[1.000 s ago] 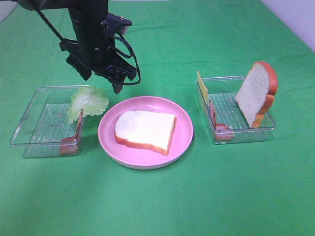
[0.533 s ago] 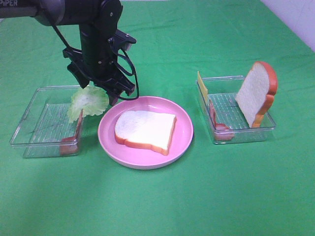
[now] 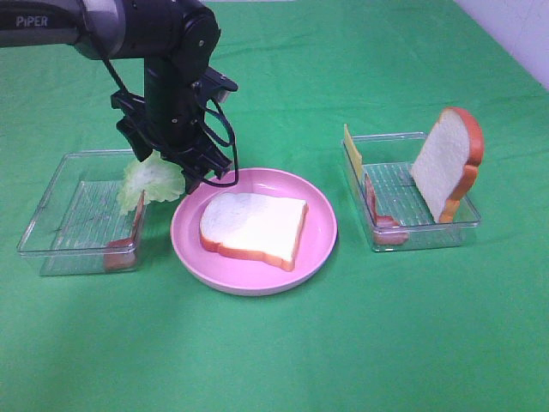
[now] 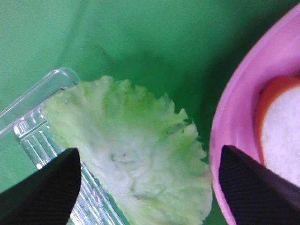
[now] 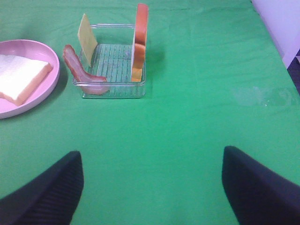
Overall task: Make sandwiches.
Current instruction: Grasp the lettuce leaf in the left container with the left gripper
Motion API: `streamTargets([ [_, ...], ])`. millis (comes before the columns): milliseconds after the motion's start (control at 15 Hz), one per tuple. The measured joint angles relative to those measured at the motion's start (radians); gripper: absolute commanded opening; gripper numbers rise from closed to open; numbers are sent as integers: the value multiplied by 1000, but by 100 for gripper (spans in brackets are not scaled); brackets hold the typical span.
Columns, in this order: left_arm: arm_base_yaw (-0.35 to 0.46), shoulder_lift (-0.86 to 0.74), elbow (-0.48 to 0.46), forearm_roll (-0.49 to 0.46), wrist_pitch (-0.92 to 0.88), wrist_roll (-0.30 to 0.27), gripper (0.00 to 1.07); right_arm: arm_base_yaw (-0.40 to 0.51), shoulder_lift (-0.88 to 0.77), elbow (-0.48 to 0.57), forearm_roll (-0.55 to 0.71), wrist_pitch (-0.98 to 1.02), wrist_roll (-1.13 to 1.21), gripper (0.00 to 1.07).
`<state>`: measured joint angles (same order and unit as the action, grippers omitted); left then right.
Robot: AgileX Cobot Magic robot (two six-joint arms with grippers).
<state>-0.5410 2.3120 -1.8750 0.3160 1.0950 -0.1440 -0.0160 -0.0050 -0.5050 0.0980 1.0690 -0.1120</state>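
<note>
One white bread slice (image 3: 253, 227) with an orange-brown crust lies flat on the pink plate (image 3: 319, 247). A pale green lettuce leaf (image 3: 153, 182) leans on the right wall of the left clear tray (image 3: 51, 215). My left gripper (image 3: 165, 168) hangs open just above the leaf. In the left wrist view the lettuce (image 4: 136, 154) lies between its two dark fingertips (image 4: 47, 187), with the plate (image 4: 236, 117) beside it. My right gripper (image 5: 152, 187) is open over bare green cloth, short of the right tray (image 5: 112, 91), and does not show in the exterior view.
The right tray (image 3: 420, 233) holds an upright bread slice (image 3: 446, 163), a yellow cheese slice (image 3: 352, 152) and bacon (image 3: 377, 215). Another bacon strip (image 3: 129, 240) leans in the left tray. Green cloth covers the whole table.
My left gripper has come down and slightly left, from above and just behind the lettuce to right over the lettuce. Nothing else has moved.
</note>
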Motion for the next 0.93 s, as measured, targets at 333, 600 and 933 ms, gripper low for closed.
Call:
streamTargets([
  [333, 0, 0, 0, 8, -3, -19, 76, 0, 0, 0, 0, 0, 0, 76],
  [600, 0, 1, 0, 55, -4, -24, 76, 0, 0, 0, 0, 0, 0, 76],
  [933, 0, 8, 0, 87, -4, -25, 72, 0, 0, 0, 0, 0, 0, 76],
])
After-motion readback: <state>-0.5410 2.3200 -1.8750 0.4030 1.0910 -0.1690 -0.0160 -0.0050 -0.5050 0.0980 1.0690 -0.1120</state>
